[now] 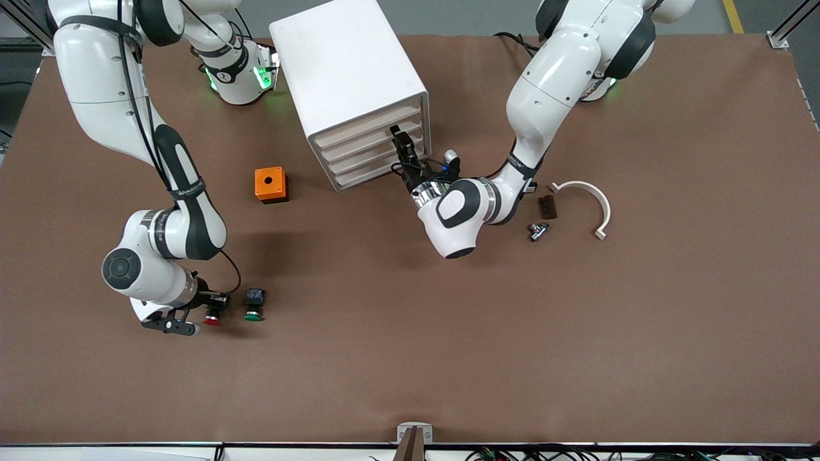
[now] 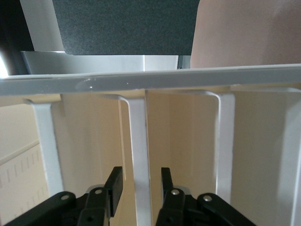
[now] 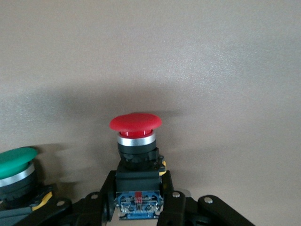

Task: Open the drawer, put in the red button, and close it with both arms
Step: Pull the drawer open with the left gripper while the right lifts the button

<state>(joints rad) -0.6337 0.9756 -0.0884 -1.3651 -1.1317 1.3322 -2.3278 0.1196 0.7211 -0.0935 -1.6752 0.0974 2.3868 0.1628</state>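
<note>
The red button (image 1: 212, 317) lies low at the table near the right arm's end, red cap pointing toward the front camera. My right gripper (image 1: 216, 302) is shut on its black-and-blue body (image 3: 138, 188); the red cap (image 3: 135, 122) sticks out past the fingertips. The white drawer cabinet (image 1: 349, 83) stands at the back middle, all drawers looking closed. My left gripper (image 1: 401, 142) is at its drawer fronts. In the left wrist view, my left gripper (image 2: 140, 183) is open and straddles a white handle bar (image 2: 138, 141), with a gap on each side.
A green-capped button (image 1: 254, 307) (image 3: 16, 165) lies right beside the red one. An orange box with a hole (image 1: 270, 184) sits near the cabinet. A white curved bracket (image 1: 586, 198), a dark block (image 1: 547, 207) and a metal fitting (image 1: 537, 230) lie beside the left arm.
</note>
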